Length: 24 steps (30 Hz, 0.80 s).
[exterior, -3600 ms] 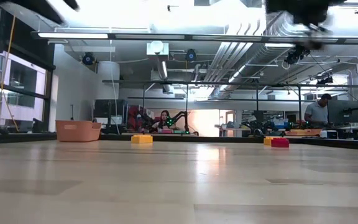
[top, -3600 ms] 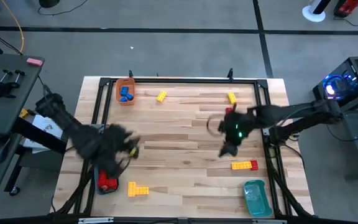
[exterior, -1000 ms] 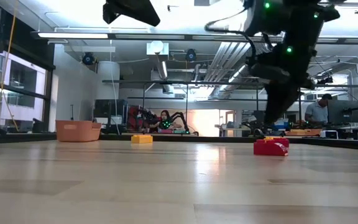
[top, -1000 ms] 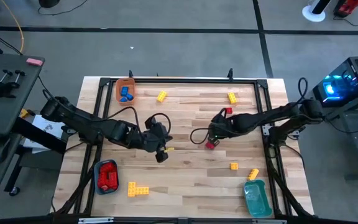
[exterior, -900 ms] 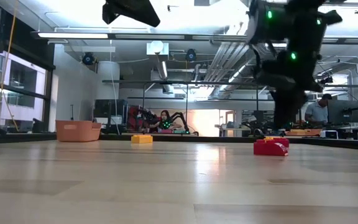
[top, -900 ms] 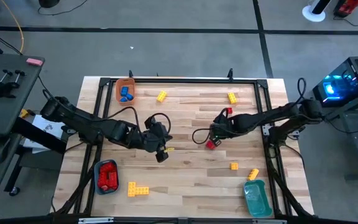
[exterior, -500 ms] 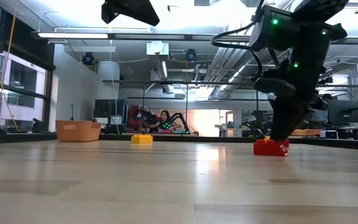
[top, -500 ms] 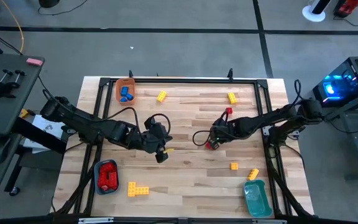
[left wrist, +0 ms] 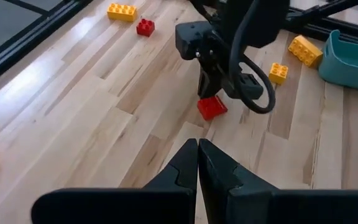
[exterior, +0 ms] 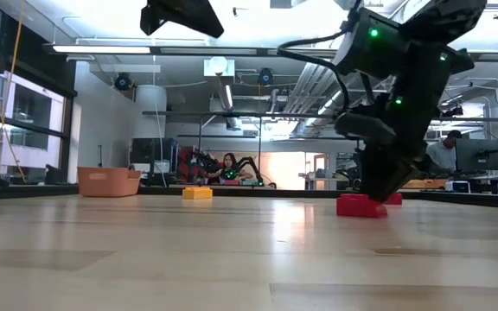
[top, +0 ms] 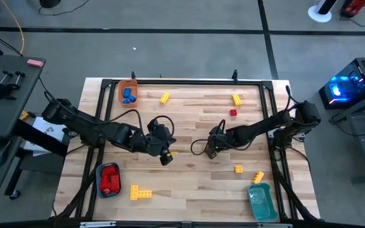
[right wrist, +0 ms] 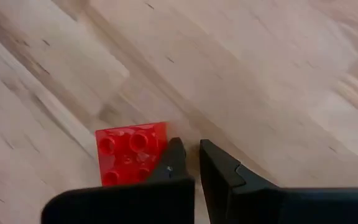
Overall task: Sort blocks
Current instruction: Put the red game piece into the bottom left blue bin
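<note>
Right gripper has nudged red block leftward.

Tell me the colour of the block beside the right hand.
Red; the block shows best in the right wrist view, next to the right hand.

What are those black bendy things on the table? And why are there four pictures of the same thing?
They are two robot arms. Each ends in a two-fingered pincher called an end effector. One picture looks down from above, one looks level across the table top, and two come from small cameras on the arms' wrists. On the wooden table lie toy blocks in red and yellow, an orange tray with blue blocks, a teal tray and a tray of red blocks. The right end effector is down at the table with its fingers closed, right beside a red block, not gripping it. The left end effector hangs near the middle, closed and holding nothing.
</note>
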Motion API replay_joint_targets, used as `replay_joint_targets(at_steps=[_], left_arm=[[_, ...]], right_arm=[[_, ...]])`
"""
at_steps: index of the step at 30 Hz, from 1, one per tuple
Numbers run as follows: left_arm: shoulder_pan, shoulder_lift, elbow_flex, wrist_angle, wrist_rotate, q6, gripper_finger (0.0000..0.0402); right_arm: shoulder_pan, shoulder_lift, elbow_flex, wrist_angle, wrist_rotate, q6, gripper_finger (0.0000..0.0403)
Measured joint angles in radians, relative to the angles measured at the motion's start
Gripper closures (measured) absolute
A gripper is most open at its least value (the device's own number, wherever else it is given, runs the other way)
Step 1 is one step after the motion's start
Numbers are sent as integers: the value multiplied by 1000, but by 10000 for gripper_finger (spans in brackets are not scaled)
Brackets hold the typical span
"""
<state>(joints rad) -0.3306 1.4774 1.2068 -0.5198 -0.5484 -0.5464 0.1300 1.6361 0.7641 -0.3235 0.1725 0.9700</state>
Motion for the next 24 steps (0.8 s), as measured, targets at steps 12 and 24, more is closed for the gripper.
replay_joint_targets(at_steps=[12, 24], left_arm=[[-32, 226, 0, 96, 34, 4, 402], [49, 277, 0, 130, 474, 710, 402]], right_arm=[[66, 17, 73, 123, -36, -1, 403], [104, -227, 128, -155, 63, -8, 403]])
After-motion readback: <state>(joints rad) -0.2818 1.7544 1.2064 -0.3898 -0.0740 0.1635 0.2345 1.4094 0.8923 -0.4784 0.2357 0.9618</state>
